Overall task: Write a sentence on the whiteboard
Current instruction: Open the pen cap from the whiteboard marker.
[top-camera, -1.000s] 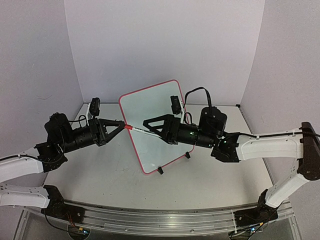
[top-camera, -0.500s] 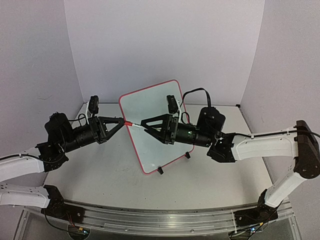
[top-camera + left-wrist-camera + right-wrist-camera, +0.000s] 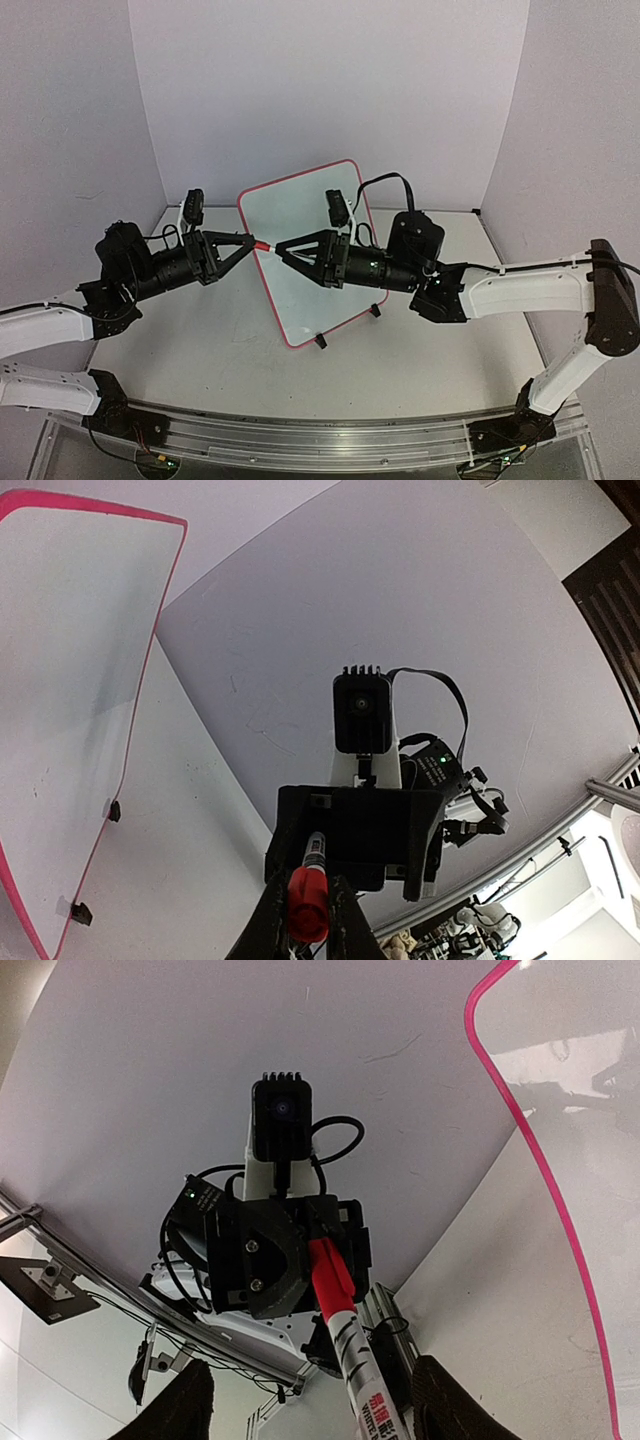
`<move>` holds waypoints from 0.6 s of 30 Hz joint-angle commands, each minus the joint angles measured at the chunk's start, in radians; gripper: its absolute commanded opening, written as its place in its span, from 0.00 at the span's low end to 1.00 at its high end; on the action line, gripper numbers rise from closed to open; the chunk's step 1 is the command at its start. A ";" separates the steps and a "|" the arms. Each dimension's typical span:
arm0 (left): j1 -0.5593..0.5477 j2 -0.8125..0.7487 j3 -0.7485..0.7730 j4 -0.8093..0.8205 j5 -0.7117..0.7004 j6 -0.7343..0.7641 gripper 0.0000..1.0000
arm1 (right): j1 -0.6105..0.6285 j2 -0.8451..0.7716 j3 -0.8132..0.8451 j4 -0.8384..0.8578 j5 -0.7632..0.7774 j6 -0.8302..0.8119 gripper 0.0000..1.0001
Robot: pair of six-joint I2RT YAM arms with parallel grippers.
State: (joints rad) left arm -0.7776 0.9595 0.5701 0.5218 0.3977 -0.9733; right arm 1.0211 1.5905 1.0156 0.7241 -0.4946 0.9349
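The table [image 3: 220,350] carries the whiteboard [image 3: 300,205], propped at a tilt on its black feet, and no sentence shows on it. In front of its left edge the two grippers meet tip to tip. The left gripper [image 3: 250,244] is clenched on the marker [image 3: 352,1355] at its red cap [image 3: 308,900]. The right gripper [image 3: 282,247] is spread, its fingers [image 3: 190,1410] either side of the white barrel with a gap on both sides.

The step looks like taking the barrel so the cap can be pulled off. To do it well, the right jaws should close squarely on the barrel, just behind the cap, before either arm pulls. The arms should then draw apart straight along the marker's axis, so the barrel neither bends nor slips askew in the grip.

The whiteboard stands behind both sets of jaws and seems apart from them; with the cap on, no writing can start yet
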 commanded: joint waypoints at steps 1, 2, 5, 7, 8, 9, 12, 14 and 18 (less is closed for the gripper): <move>-0.001 0.011 0.047 0.011 0.026 -0.001 0.00 | 0.009 0.014 0.055 0.035 -0.017 -0.014 0.58; -0.001 0.012 0.048 0.004 0.029 -0.001 0.00 | 0.009 0.015 0.057 0.035 -0.018 -0.014 0.56; -0.002 0.021 0.051 -0.007 0.041 -0.003 0.00 | 0.010 0.021 0.063 0.035 -0.017 -0.016 0.51; -0.002 0.026 0.051 -0.004 0.046 -0.007 0.00 | 0.009 0.020 0.063 0.036 -0.013 -0.017 0.48; -0.002 0.027 0.052 -0.004 0.048 -0.007 0.00 | 0.009 0.019 0.063 0.036 -0.011 -0.019 0.46; -0.002 0.028 0.053 -0.004 0.050 -0.006 0.00 | 0.009 0.018 0.062 0.037 -0.009 -0.020 0.45; -0.001 0.030 0.056 -0.004 0.053 -0.006 0.00 | 0.010 0.013 0.058 0.038 -0.001 -0.022 0.41; -0.002 0.029 0.053 -0.002 0.053 -0.008 0.00 | 0.010 0.008 0.052 0.042 0.007 -0.022 0.40; -0.002 0.019 0.044 -0.002 0.050 -0.013 0.00 | 0.010 0.000 0.046 0.046 0.018 -0.022 0.40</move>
State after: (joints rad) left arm -0.7709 0.9718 0.5888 0.5247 0.4049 -0.9781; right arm 1.0195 1.6028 1.0214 0.7034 -0.4819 0.9180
